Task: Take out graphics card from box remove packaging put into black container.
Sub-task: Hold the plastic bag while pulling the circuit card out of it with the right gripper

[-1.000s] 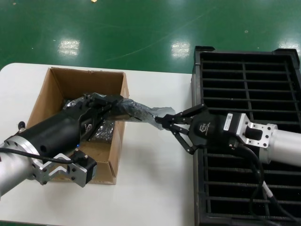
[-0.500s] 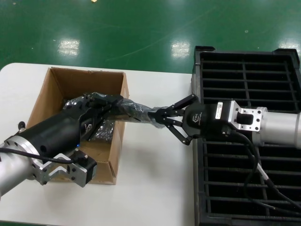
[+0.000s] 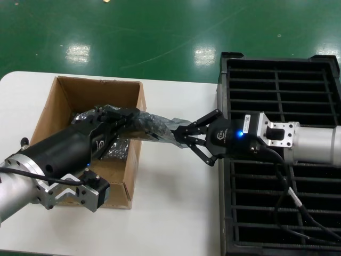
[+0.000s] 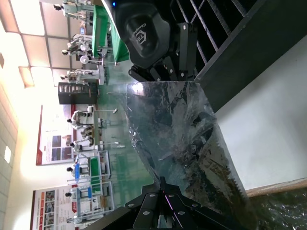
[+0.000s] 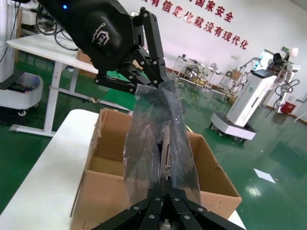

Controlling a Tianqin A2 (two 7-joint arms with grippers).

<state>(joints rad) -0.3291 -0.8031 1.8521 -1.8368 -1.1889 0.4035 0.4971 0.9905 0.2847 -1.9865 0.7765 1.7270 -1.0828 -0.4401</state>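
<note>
Green shop floor behind; white table [image 3: 170, 213] carries the box [image 3: 58, 101] on the robot's left and the black container [image 3: 282, 90] on its right.

Packaging [image 3: 154, 128] is stretched in the air over the near-right wall of the box, between the two arms. Left gripper [image 3: 120, 120] clenched on the bag end above the box. Right gripper [image 3: 186, 138] reaches in from over the container, fingers pinched on the opposite end of the bag.

Graphics card [image 5: 168, 160]: inside the bag, only a pale strip with a row of holes shows in the right wrist view, probably the bracket; hard to be sure through the plastic.

Handling judgement:
- Film is thin, crinkly, slick; likely to slip or tear if pulled hard.
- Card is stiff, light, fragile at the board face.
- Best hold: bag by its empty end; card by the metal bracket or board edges once exposed.
- Card not yet out of the bag.
</note>
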